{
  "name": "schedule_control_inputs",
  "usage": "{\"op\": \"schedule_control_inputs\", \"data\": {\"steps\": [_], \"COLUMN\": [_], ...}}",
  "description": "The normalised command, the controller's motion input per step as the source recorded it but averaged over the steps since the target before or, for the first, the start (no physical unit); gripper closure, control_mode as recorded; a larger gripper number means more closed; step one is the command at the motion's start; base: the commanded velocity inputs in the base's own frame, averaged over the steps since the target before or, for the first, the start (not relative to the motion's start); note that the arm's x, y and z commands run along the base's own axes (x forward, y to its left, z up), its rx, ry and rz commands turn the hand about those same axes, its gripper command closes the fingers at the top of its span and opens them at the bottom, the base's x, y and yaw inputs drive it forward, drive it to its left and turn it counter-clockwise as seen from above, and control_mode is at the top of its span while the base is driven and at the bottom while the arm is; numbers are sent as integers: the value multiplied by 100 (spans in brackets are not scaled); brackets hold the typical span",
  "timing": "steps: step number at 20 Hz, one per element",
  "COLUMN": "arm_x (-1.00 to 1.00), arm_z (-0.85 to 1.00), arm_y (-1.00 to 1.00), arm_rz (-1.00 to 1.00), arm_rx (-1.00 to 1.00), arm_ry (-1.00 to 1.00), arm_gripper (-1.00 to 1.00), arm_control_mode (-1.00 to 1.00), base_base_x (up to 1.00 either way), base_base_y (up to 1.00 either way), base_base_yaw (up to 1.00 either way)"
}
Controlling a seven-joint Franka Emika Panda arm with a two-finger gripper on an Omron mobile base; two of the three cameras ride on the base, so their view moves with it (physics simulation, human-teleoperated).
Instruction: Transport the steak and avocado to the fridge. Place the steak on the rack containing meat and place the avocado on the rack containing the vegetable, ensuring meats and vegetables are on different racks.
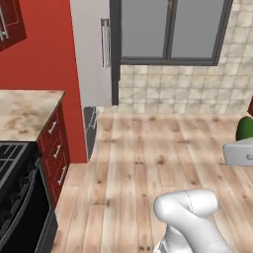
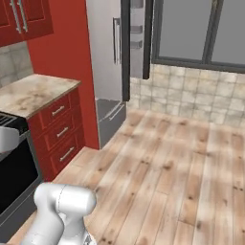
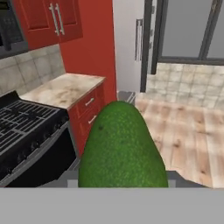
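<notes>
hand view: gripper (image 3: 122,183) clamps the avocado (image 3: 121,148); no writing legible.

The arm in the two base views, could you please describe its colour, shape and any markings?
The arm is glossy white, made of smooth, rounded, tube-like segments that bulge at a bend like an elbow. A thin dark seam line runs across one rounded segment in the left base view. No cables or lettering are visible on it.
</notes>
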Motion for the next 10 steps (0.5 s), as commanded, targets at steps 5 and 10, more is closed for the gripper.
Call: {"op": "schedule_control_inputs", "data": {"steps": [5, 10], "arm_x": [0, 0], "arm_z": [0, 0], "arm_y": [0, 0], "arm_rz": [0, 0], "arm_rx": [0, 0], "arm_ry": [0, 0], "arm_gripper": [100, 100], "arm_control_mode": [100, 100], "base_base_x": [100, 84], "base_base_y": [-37, -9], "base_base_yaw": [46, 88]}}
